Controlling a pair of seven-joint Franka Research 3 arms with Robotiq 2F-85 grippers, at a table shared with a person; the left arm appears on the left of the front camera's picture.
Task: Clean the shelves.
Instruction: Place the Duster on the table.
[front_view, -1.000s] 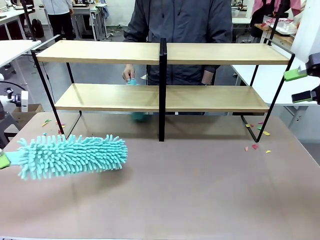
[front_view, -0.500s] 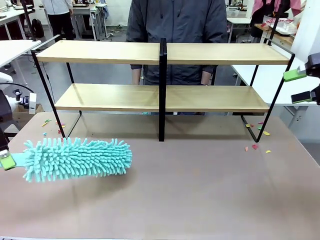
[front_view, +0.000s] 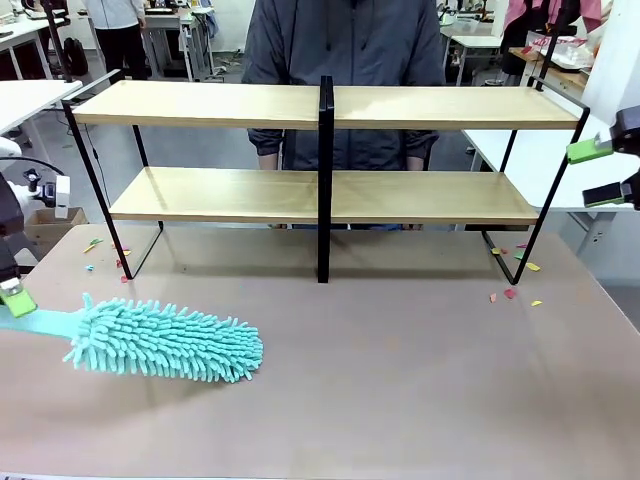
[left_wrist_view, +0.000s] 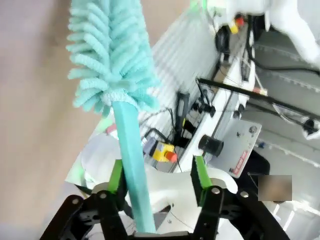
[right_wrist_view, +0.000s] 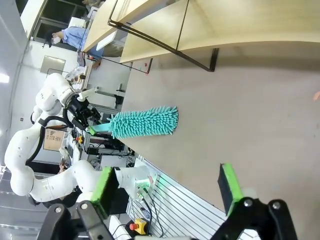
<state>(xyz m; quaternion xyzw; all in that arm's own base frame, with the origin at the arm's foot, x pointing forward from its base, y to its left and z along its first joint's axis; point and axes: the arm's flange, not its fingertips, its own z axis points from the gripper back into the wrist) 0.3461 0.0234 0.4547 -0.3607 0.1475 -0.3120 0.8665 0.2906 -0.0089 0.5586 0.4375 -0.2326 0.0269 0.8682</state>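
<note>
The shelves stand across the far half of the table: two light-wood boards in a black frame with a central post. They also run along the top of the right wrist view. A teal fluffy duster lies on the table at front left. Its handle slants up to my left gripper at the picture's edge. In the left wrist view the handle leans on one green pad, with a wide gap to the other pad; the gripper is open. My right gripper hangs open by the shelves' right end, holding nothing.
A person stands behind the shelves. Small coloured paper scraps lie on the brown table near the frame's right foot, and a few more near the left foot. A white table adjoins at the right.
The duster head has come down from above the table and now rests on it, handle tilted up. The person's hand with something teal has withdrawn from the lower board.
</note>
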